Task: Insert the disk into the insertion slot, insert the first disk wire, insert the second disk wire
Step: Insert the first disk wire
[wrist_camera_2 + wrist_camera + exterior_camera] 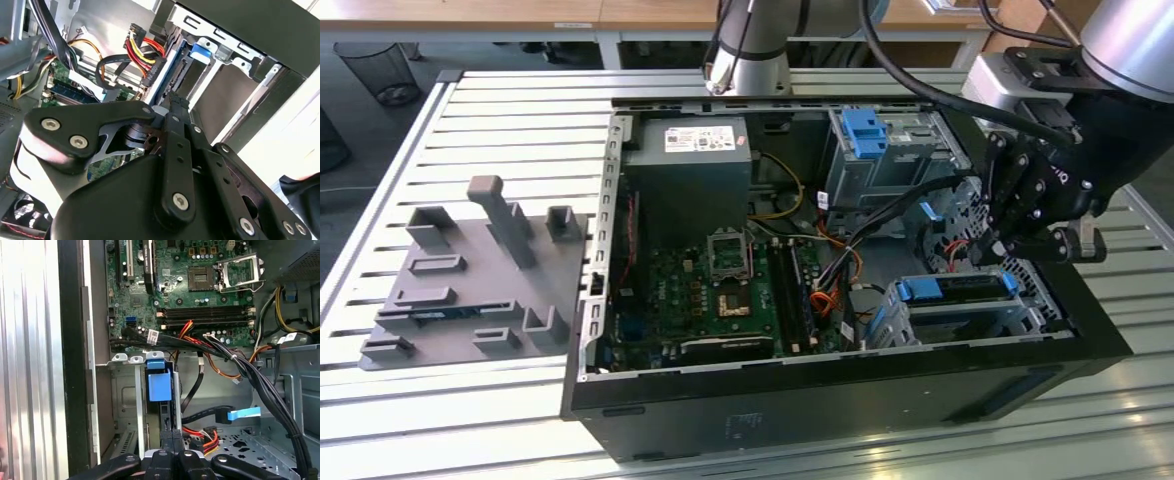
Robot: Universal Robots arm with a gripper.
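The black two-fingered tool (172,101) hangs inside the open computer case with its fingers drawn together and no gap visible between them; whether anything thin is pinched there I cannot tell. In the exterior view it sits just above the rear end of the flat silver disk in its bright blue plastic carrier (961,287). The disk lies inside the low silver sheet-metal insertion slot (947,326) at the exterior view's right, and looks seated or very nearly so. Just beside the fingertips in the second wrist view hangs a black connector on red, yellow and black wires (150,67), and the first wrist view shows a black cable ending in a flat blue plug (244,413) lying loose nearby, so neither wire looks plugged in. My reading is that the work stands between seating the disk and fitting the first wire. Done well, any push should run straight along the slot (a skewed shove would likely jam the carrier against the cage wall), and the loose cables should be kept out from under the fingers. Further out are the green motherboard (200,285), the taller grey cage with its blue clip (867,135), the black case wall (854,410), the slatted metal tabletop (494,425) and a grey moulded fixture tray (467,290).
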